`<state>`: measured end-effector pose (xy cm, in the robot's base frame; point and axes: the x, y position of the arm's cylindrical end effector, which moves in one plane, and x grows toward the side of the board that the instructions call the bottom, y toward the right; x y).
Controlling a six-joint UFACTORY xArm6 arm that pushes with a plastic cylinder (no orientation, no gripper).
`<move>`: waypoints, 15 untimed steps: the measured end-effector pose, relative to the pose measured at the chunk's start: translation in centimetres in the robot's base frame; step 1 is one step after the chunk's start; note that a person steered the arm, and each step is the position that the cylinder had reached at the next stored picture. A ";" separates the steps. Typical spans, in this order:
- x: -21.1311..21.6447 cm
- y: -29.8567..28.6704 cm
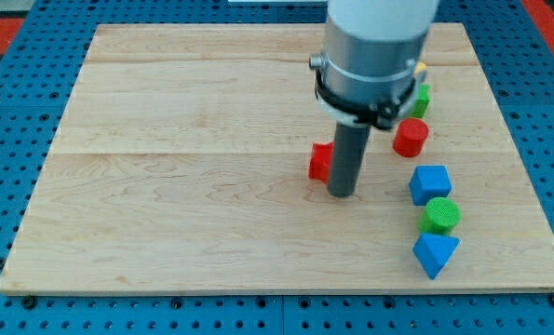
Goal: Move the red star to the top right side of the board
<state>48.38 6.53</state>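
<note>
While my tip (343,194) is set down mid-board, no fingers are carried, red star-shaped block (321,161) touched at its right edge, partly hidden by the rod, red cylinder block (411,137) seen apart at the view's right, pale wooden board (165,186) beneath.

Pale wood board (211,112), matt dark rod (344,163)

text: we read none | board (211,140): bare wood grain, no print or label we can find | blocks: plain coloured faces, no marks | arm housing (374,46): grey, no brand visible, though its upper part is cut off at the view's top, so we cannot vouch for that
</note>
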 end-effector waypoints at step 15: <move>-27.0 5.9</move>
<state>21.42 12.41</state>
